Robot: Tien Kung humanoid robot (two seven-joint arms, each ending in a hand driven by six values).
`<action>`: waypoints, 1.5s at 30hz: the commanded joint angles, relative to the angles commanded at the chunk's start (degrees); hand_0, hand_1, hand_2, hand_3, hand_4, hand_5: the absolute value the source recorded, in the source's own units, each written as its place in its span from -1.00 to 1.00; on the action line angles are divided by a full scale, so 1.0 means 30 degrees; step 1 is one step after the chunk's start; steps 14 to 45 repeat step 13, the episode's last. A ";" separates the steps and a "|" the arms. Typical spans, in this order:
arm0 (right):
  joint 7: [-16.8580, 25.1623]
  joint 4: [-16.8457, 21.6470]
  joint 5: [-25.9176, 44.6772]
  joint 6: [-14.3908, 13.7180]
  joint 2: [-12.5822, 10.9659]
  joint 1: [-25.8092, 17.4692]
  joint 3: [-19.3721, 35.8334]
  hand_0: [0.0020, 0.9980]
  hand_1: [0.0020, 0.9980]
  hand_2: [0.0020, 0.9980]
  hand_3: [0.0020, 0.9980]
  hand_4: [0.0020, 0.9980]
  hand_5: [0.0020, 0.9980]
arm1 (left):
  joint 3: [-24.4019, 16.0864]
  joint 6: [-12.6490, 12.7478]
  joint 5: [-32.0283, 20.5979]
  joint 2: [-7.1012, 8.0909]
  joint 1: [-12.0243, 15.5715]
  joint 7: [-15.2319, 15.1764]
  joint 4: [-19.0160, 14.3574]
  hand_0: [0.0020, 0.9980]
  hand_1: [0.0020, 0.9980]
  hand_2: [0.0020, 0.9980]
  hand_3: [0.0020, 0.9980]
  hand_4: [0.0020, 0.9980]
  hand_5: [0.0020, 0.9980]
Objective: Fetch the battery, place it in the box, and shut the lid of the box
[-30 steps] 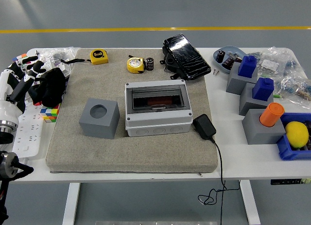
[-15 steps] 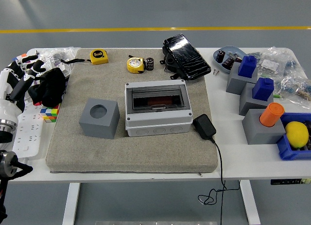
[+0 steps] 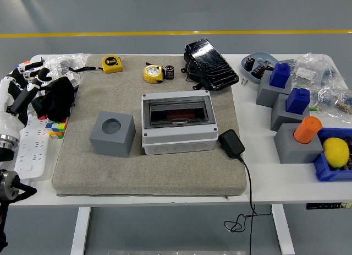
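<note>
Left hand (image 3: 30, 81) is hanging at the bench's (image 3: 258, 172) left edge, fingers loosely spread, gripping nothing; no right hand showing. Box (image 3: 177, 123) is sitting mid-mat with its smoky lid (image 3: 176, 109) lying shut and something reddish showing through, can't tell what. One small battery (image 3: 169, 72) is standing by the yellow tape (image 3: 153, 73) behind it, so could be finished or not
</note>
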 joint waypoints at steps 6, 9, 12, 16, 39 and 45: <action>0.0042 0.0000 0.0123 -0.0011 -0.0012 0.0003 -0.0065 0.21 0.30 0.35 0.16 0.95 0.13 | -0.0001 -0.0032 0.0029 0.0008 0.0004 0.0018 0.0016 -0.21 0.08 0.17 0.26 1.00 -0.03; 0.0035 0.0000 0.0094 -0.0008 0.0016 -0.0053 -0.0017 0.21 0.30 0.34 0.16 0.95 0.13 | -0.0031 -0.0045 0.0061 -0.0009 0.0048 0.0043 -0.0019 -0.21 0.09 0.17 0.26 1.00 -0.04; 0.0022 0.0000 0.0005 -0.0016 0.0059 -0.0167 0.0118 0.21 0.30 0.34 0.16 0.95 0.13 | -0.0050 -0.0048 0.0112 -0.0029 0.0111 0.0060 -0.0090 -0.21 0.09 0.17 0.26 1.00 -0.04; 0.0028 0.0000 0.0002 -0.0022 0.0078 -0.0224 0.0160 0.21 0.30 0.34 0.16 0.95 0.13 | -0.0073 -0.0049 0.0125 -0.0042 0.0137 0.0063 -0.0117 -0.21 0.09 0.17 0.26 1.00 -0.04; 0.0028 0.0000 0.0002 -0.0022 0.0078 -0.0224 0.0160 0.21 0.30 0.34 0.16 0.95 0.13 | -0.0073 -0.0049 0.0125 -0.0042 0.0137 0.0063 -0.0117 -0.21 0.09 0.17 0.26 1.00 -0.04; 0.0028 0.0000 0.0002 -0.0022 0.0078 -0.0224 0.0160 0.21 0.30 0.34 0.16 0.95 0.13 | -0.0073 -0.0049 0.0125 -0.0042 0.0137 0.0063 -0.0117 -0.21 0.09 0.17 0.26 1.00 -0.04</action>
